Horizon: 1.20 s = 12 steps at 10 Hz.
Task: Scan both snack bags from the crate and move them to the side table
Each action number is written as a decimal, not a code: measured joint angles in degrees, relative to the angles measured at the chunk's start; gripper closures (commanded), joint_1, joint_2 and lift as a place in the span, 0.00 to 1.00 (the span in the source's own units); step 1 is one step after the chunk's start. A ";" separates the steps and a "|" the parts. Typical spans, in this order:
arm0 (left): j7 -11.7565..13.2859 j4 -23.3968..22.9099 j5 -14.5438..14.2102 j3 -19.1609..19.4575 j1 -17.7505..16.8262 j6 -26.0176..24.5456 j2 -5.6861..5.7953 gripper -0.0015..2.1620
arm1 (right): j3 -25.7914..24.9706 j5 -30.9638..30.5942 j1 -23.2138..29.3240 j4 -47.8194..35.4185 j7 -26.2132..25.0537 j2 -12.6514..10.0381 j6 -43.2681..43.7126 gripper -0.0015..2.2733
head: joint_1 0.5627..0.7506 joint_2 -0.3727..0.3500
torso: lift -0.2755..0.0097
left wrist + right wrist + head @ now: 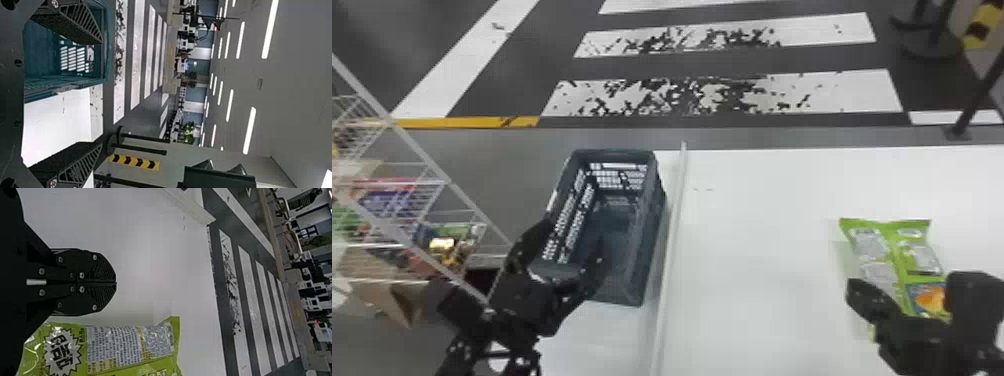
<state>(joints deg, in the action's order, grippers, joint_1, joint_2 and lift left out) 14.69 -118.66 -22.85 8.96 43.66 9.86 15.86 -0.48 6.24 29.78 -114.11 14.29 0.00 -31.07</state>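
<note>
Well, head view: the green snack bag (pixel 894 250) lies right of the crate (pixel 644 240), both long axes running away from me. Left wrist: my left gripper (pixel 101 93) gapes wide at the crate. Right wrist: my nearer right gripper (pixel 116 282) is pinched together; the bag points alongside, farther from the crate.

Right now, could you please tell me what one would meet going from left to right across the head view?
Wire shelf rack, dark plastic crate, raised white strip, green snack bag.
</note>
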 measured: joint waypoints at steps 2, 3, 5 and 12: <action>0.08 -0.27 0.07 0.00 0.38 0.02 -0.03 0.04 | -3.09 0.42 -3.86 0.79 -0.05 0.00 0.92 0.99 | 0.70 0.69 | 0.86; 0.08 -0.40 0.09 0.04 0.51 0.02 0.01 0.04 | -5.10 0.36 -6.35 3.57 0.03 0.00 2.41 0.99 | 0.70 0.67 | 0.86; 0.06 -0.51 0.18 0.24 0.55 -0.12 0.04 0.04 | -7.86 0.03 -9.65 9.09 0.70 0.00 4.80 0.99 | 0.70 0.59 | 0.86; 0.06 -0.21 0.25 0.52 0.54 -0.48 -0.04 0.04 | -9.45 -1.14 -13.38 19.86 0.66 0.70 9.03 0.99 | 0.70 0.54 | 0.86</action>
<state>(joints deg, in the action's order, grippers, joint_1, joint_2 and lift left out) 14.75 -118.87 -22.60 9.48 44.19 9.39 15.82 -9.93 5.10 16.40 -94.25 14.95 0.70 -22.05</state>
